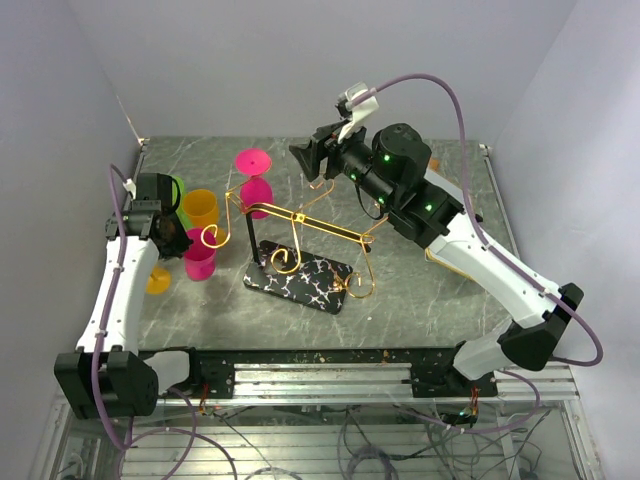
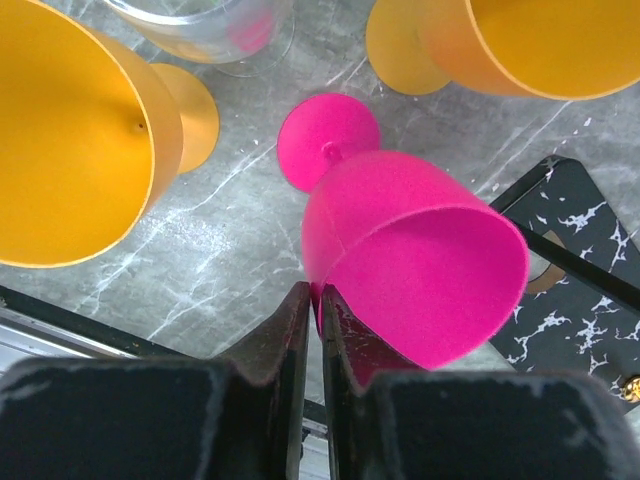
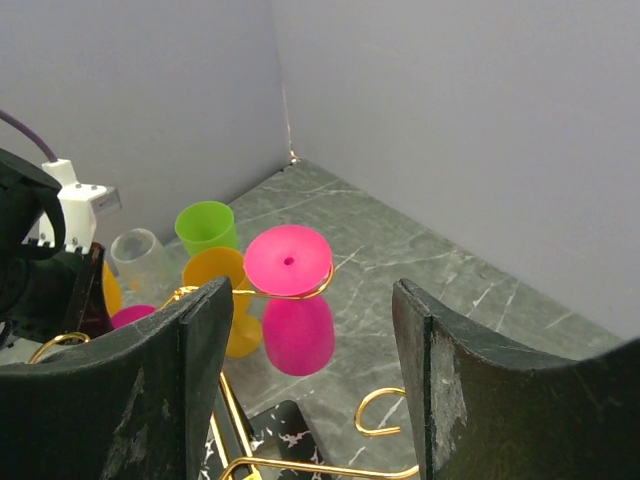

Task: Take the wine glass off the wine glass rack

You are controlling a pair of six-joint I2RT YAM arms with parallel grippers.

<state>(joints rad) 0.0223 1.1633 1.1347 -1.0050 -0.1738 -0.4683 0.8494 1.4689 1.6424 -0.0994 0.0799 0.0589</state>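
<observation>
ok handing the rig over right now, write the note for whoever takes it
Pincers: left pincer is shut on the rim of the standing pink wine glass, which is upright on the table. The right pincer is open and empty, facing the hanging pink wine glass without touching it.
Rack: the wine glass rack carries that one glass, upside down on a far hook.
Done: one pink glass is off the rack.
Left: release it, then probably close the right pincer on the hanging glass and lift it off its hook.
</observation>
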